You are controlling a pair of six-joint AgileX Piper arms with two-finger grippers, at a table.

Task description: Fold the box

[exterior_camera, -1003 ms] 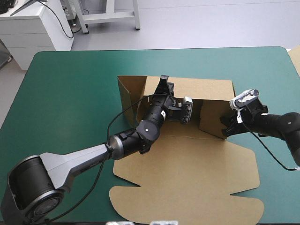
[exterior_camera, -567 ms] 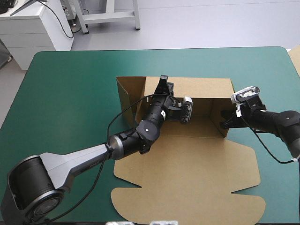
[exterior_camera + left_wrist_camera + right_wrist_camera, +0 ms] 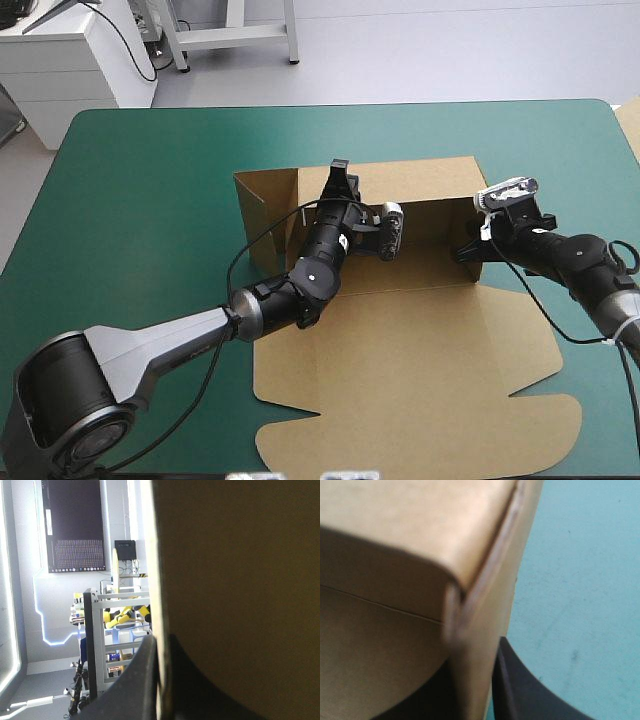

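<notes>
1. Counted: one brown box [image 3: 420, 350], two grippers, one teal-green table [image 3: 130, 200].
2. As for the box: lying near the middle of the table, a little toward the right edge, its lid reaching almost to the near edge.
3. Half built only: a far wall and two side walls raised into an open tray, the wide lid flat on the cover toward the near edge, with rounded tabs at the near corners.
4. For the left gripper [image 3: 338, 178]: reaching across the tray to the far wall and pinching its upper edge, the black fingers [image 3: 142, 680] almost pressed together, with only the board between them.
5. For the right gripper [image 3: 466, 250]: at the right side wall, close to the crease of the lid, also pinching the board; one finger [image 3: 525, 690] outside, over the cover, the other inside in shadow.
</notes>
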